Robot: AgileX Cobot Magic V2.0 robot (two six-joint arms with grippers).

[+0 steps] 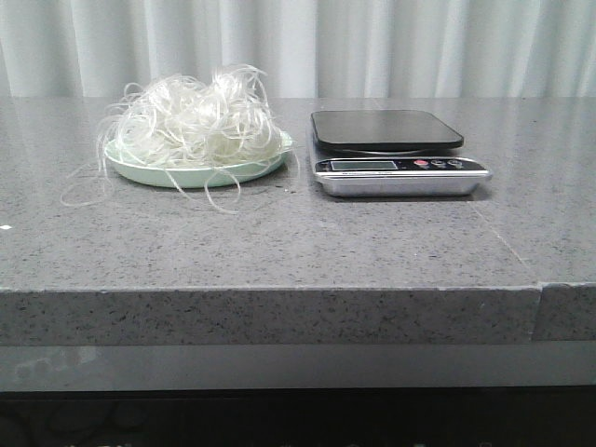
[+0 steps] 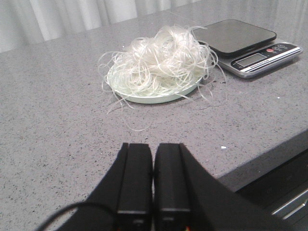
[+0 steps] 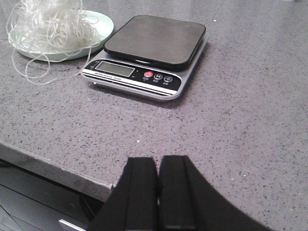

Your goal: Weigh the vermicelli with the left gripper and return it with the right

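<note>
The tangled heap of translucent white vermicelli sits on the pale green round plate beside the bare black-topped silver digital scale, display seemingly blank, while left gripper and right gripper wait pressed closed and empty near the grey stone counter's edge.

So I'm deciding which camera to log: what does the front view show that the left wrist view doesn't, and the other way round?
Only the front view shows the whole counter edge-on, with its front face and the curtain right across behind; neither arm appears there. Only the left wrist view shows the left gripper, its fingers closed together and holding nothing, low over the near counter. Both show the noodles heaped on the green plate, loose strands trailing onto the counter, and the scale beside it, nothing on its platform.
</note>
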